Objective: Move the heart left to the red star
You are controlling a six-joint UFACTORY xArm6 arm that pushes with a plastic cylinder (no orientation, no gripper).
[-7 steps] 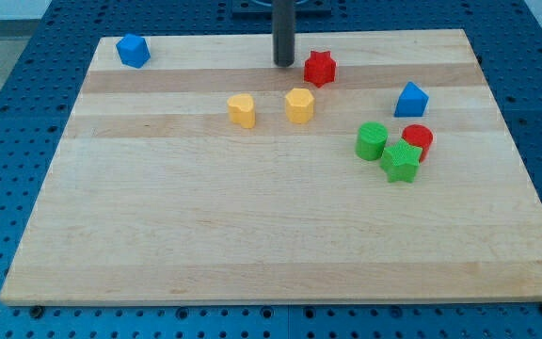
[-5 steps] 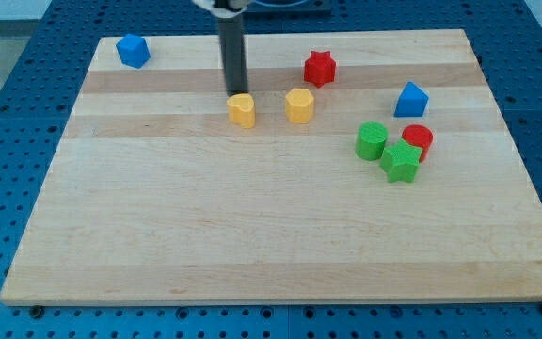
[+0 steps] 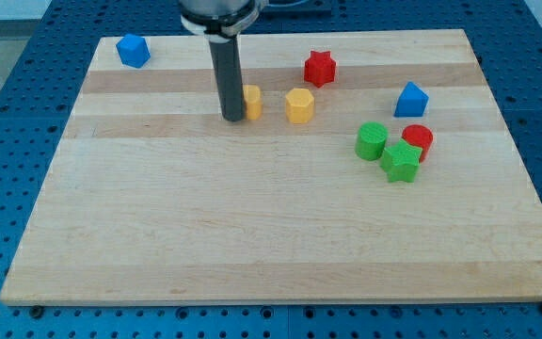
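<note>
- Blue block (image 3: 133, 50): top-left corner of the surface (image 3: 252, 235).
- My tip (image 3: 232, 119): touching the yellow heart (image 3: 250, 101) on its left; no claw fitted.
- Yellow hexagonal block (image 3: 299, 104): just right.
- Red star (image 3: 319, 68): up-right.
- No legible writing.

No text, label, brand, number or sign readable anywhere in view. Wooden desk (image 3: 271, 235) seen plain, unmarked. Coloured blocks seen with no lettering. Dark rod unmarked as far as can be made out. Blue pegboard surround (image 3: 7, 113) unlabelled too.
</note>
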